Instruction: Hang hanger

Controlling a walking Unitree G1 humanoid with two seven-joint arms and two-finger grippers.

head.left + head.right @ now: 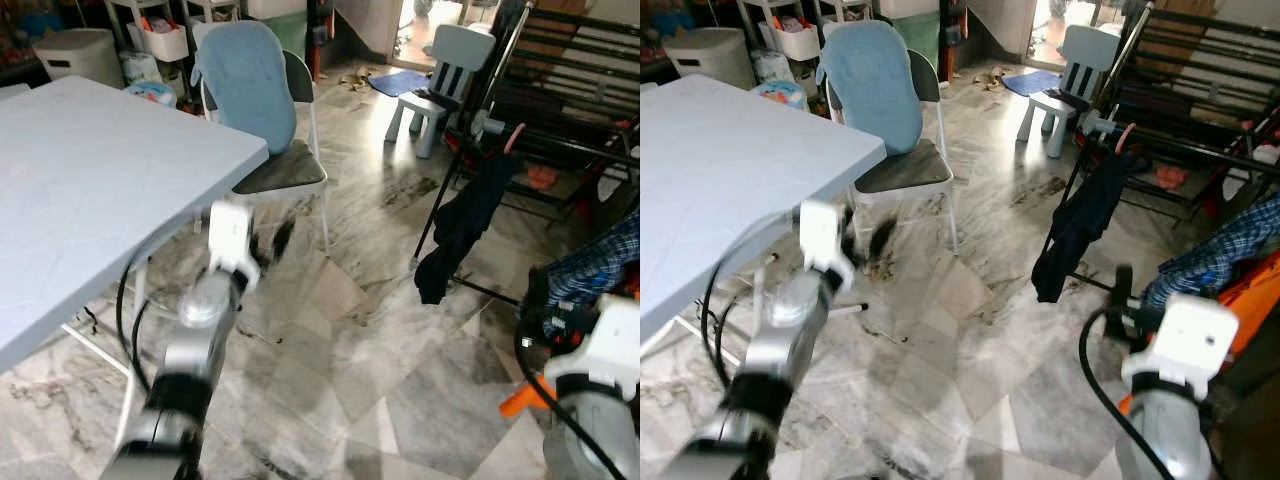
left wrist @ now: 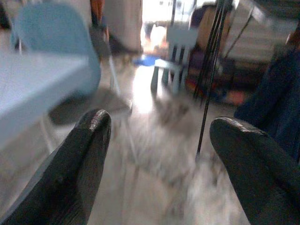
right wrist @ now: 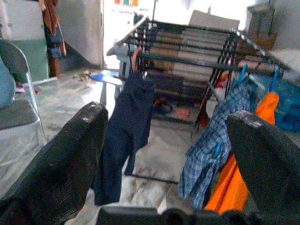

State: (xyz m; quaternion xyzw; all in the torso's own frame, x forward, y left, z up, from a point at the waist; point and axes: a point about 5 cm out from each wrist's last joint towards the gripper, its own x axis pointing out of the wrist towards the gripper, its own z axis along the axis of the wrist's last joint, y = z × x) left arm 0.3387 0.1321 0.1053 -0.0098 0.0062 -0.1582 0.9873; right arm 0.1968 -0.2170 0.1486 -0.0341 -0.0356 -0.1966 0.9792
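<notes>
Room: a marble-tiled floor [image 1: 370, 340] is seen, with a pale blue table [image 1: 90, 190] on the robot's left, a chair [image 1: 270, 140] draped with a blue towel beyond it, and a small pale child's chair [image 1: 440, 80] farther back.

Head views: a black drying rack [image 1: 1180, 110] is set ahead and to the right. A dark garment [image 1: 1075, 225] is hung from its near rail by a pink hanger [image 1: 1124, 136]; a plaid shirt [image 1: 1215, 255] and an orange garment [image 1: 1255, 290] are hung nearer the right arm.

Left wrist view: the left gripper [image 2: 157, 164] is shown with its fingers spread apart and nothing between them; it is raised beside the table edge, well apart from the rack.

Right wrist view: the right gripper [image 3: 166, 164] is likewise spread wide and empty, and is pointed straight at the rack. The dark garment on its hanger is seen between the fingers, the plaid shirt just beside.

Key relation: the rack rail runs across the right gripper's line of approach, and the right arm is judged the nearer.

Hanger in hand: none is held.
</notes>
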